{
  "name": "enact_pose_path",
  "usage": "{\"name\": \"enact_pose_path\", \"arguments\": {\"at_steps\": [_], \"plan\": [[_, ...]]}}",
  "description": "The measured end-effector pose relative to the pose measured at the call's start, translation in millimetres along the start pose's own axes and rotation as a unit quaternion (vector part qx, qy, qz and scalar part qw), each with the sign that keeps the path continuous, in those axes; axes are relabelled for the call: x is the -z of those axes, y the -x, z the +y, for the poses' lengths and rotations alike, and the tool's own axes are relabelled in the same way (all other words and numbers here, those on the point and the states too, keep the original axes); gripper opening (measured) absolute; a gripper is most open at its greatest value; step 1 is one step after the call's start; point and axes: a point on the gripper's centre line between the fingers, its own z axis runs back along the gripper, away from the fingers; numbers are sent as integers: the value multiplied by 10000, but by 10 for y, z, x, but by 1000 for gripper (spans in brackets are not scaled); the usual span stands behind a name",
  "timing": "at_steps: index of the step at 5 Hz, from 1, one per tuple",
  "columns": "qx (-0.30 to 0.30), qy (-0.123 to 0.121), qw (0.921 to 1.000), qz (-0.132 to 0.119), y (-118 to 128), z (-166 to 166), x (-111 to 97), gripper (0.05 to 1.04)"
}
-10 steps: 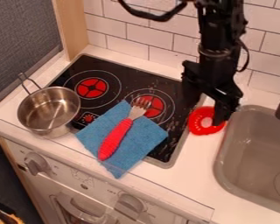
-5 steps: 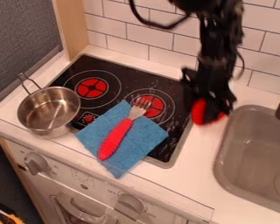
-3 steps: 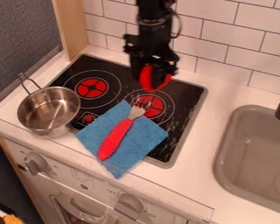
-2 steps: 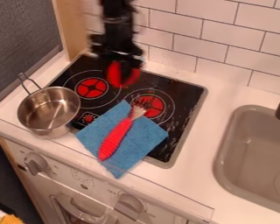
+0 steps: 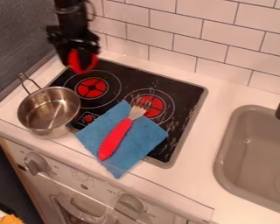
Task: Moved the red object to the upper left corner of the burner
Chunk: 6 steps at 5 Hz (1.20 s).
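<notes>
Gripper (image 5: 82, 58) pinching red ring (image 5: 74, 64) above hob's (image 5: 176, 89) upper left corner; advise lowering straight down, ring settled flat inside the rim, clear of pan (image 5: 48, 109), before gentle release.

The camera view looks down at a slant from above the near side of the table (image 5: 197, 179), facing the tiled wall (image 5: 192, 41). It is near enough that the stove top (image 5: 174, 87) fits whole, while the right edge cuts off the sink (image 5: 256, 140).
</notes>
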Motion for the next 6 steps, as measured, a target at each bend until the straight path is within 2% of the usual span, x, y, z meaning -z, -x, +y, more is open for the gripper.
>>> {"name": "enact_pose_path", "arguments": {"at_steps": [2,3,4,5,6], "plan": [[-5,102,9995,306,5,27,217,573],[118,287,9989,355,24,-129,259,647],[144,338,9984,429,30,-248,267,938],[-25,344,9986,389,33,-226,195,1015],[-196,183,9996,79,47,-117,-154,1009]]}}
